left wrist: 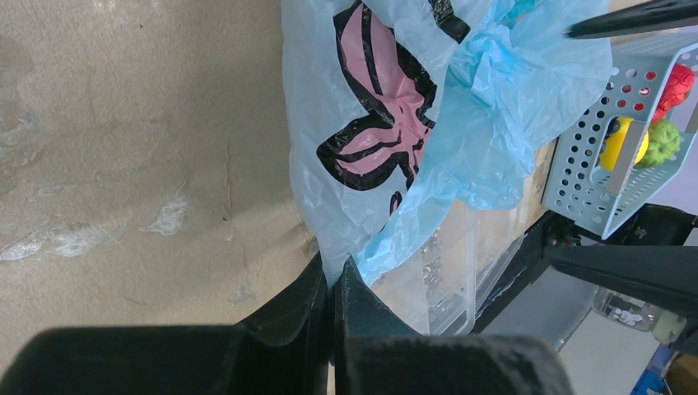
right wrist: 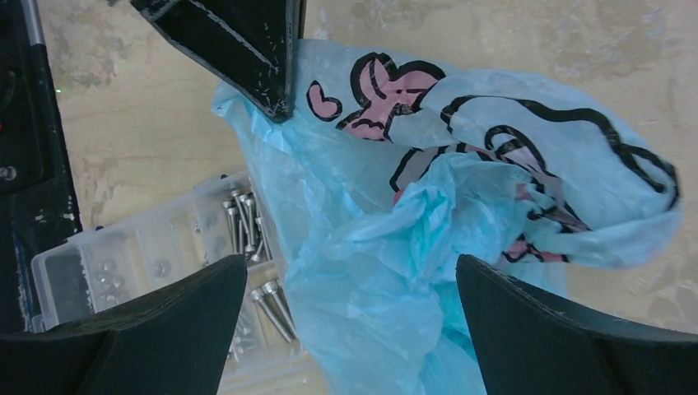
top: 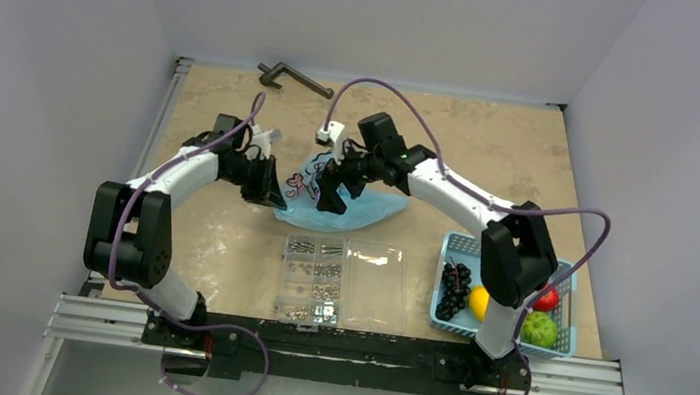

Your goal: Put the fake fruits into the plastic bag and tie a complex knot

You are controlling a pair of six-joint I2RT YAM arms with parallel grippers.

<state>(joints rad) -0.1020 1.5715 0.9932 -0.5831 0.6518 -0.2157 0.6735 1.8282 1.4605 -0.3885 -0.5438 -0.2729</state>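
Note:
The light-blue plastic bag (top: 350,206) with its pink and black print lies crumpled and flat on the table's middle. My left gripper (top: 271,193) is shut on the bag's left edge (left wrist: 337,276), and the bag (left wrist: 395,123) stretches away from it. My right gripper (right wrist: 352,271) is open just above the bag's bunched middle (right wrist: 411,247), one finger on each side, and it shows in the top view (top: 332,190). The fake fruits sit in the blue basket (top: 462,239): grape bunch (top: 454,289), lemon (top: 479,302), a red fruit (top: 546,298), a green one (top: 539,329). No knot is in view.
A clear compartment box of screws (top: 341,282) lies right in front of the bag, its corner just clear of the bag's edge (right wrist: 247,239). A dark metal tool (top: 290,77) lies at the table's back edge. The basket (left wrist: 609,164) stands at the front right beside the right arm's base.

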